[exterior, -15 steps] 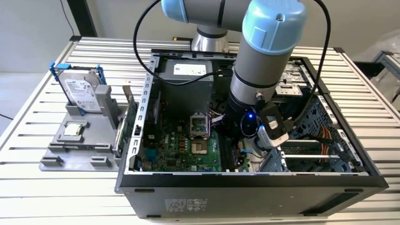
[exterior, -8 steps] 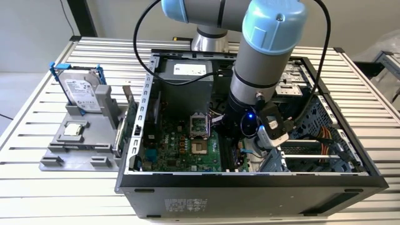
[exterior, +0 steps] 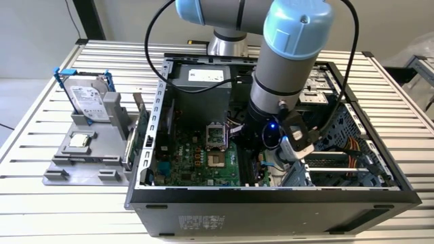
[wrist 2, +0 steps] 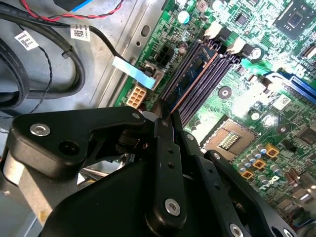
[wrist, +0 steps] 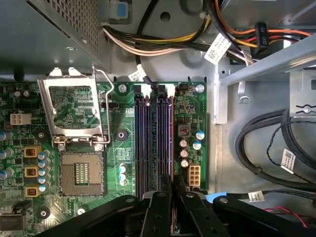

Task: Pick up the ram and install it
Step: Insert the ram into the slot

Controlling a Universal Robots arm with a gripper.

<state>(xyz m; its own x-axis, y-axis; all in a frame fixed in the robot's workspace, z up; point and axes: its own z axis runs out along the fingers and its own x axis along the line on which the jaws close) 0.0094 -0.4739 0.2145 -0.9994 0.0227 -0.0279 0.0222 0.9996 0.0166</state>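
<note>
The arm (exterior: 285,66) is seen reaching steeply down from the top centre of the exterior view, its wrist lowered toward the frame's middle. The gripper (wrist: 174,190) is held with its fingers (wrist: 160,212) drawn close together at the lower centre of the first wrist view.

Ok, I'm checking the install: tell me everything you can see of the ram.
The ram is a long, thin blue board with a coppery top edge. It stands on edge among the dark slots of the motherboard. The gripper is shut on its near end. Whether it is fully seated cannot be told.
</note>
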